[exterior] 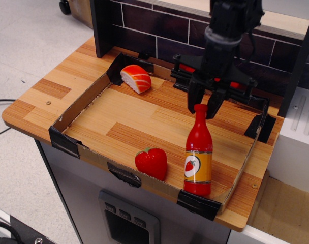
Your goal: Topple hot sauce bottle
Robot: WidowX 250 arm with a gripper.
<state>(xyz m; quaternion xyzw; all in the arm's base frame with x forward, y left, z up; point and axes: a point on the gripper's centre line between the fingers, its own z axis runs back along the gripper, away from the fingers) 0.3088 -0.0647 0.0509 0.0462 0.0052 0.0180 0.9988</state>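
Observation:
The hot sauce bottle (198, 152) is glossy red with an orange label band and a round emblem. It leans, neck toward the back, near the front right corner of the cardboard-walled tray (79, 105). My gripper (202, 110) is at its neck end. Its two black fingers (192, 101) sit on either side of the bottle's round cap and hold the top of the neck. The bottle's base is close to the tray's front wall.
A salmon sushi toy (136, 77) lies at the tray's back left. A short red fruit toy (151, 161) sits against the front wall. A plain red bottle (191, 67) lies at the back, partly behind my arm. A white box (297, 137) stands to the right, a dark brick wall behind.

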